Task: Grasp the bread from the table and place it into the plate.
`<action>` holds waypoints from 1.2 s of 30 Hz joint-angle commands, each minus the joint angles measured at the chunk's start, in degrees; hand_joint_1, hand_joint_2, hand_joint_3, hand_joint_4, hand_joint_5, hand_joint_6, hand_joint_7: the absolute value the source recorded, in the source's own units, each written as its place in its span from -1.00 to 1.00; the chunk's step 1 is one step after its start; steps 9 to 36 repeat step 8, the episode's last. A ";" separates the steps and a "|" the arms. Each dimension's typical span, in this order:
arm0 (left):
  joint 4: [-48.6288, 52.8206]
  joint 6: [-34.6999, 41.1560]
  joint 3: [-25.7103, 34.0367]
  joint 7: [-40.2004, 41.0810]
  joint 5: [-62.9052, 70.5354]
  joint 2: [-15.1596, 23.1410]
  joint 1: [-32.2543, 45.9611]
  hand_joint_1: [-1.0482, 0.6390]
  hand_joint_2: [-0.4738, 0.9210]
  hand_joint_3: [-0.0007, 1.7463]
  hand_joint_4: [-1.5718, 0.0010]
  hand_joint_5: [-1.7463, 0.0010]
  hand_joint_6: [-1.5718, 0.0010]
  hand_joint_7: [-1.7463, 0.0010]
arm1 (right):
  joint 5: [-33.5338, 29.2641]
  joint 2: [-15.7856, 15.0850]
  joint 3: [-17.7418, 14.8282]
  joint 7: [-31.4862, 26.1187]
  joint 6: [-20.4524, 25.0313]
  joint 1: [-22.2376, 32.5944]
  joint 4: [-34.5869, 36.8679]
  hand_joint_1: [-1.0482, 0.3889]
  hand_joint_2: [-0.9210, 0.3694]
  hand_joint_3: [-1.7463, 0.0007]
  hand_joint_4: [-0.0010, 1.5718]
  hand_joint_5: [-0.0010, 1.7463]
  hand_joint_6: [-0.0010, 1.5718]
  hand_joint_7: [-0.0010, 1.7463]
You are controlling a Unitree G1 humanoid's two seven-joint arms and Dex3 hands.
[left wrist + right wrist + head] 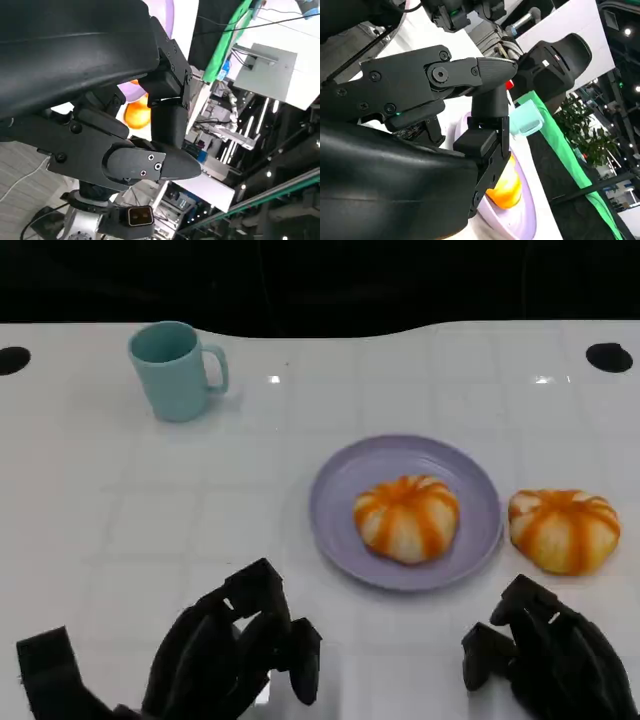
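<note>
A purple plate lies at the table's middle right with one orange-striped bread on it. A second bread of the same kind rests on the table, just right of the plate's rim. My left hand hovers low at the near edge, left of the plate, fingers closed and holding nothing. My right hand sits at the near right, just in front of the second bread, also holding nothing. The left wrist view looks past the left hand to a bread. Beyond the right hand, the right wrist view catches bread on the plate.
A teal mug stands at the far left of the white table, handle to the right; it also appears as the mug beyond the plate. Two dark holes mark the far corners. Bare table lies between mug and plate.
</note>
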 commanded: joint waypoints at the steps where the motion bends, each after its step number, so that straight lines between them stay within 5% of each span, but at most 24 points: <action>1: 1.29 0.41 1.34 -2.09 -0.38 0.12 -0.63 -0.57 1.00 -0.70 -0.23 -1.00 0.08 -1.00 | -0.22 -0.92 -0.24 -0.07 -0.22 -0.18 0.81 -0.31 -1.00 0.71 0.02 0.92 -0.10 0.62; 36: 1.94 -0.20 2.00 -2.59 0.69 -0.09 -1.08 -0.57 1.00 -0.72 -0.23 -1.00 0.07 -1.00 | -0.07 -0.59 -0.41 -0.46 -0.44 -0.43 1.24 -0.30 -1.00 0.72 0.00 0.90 -0.13 0.62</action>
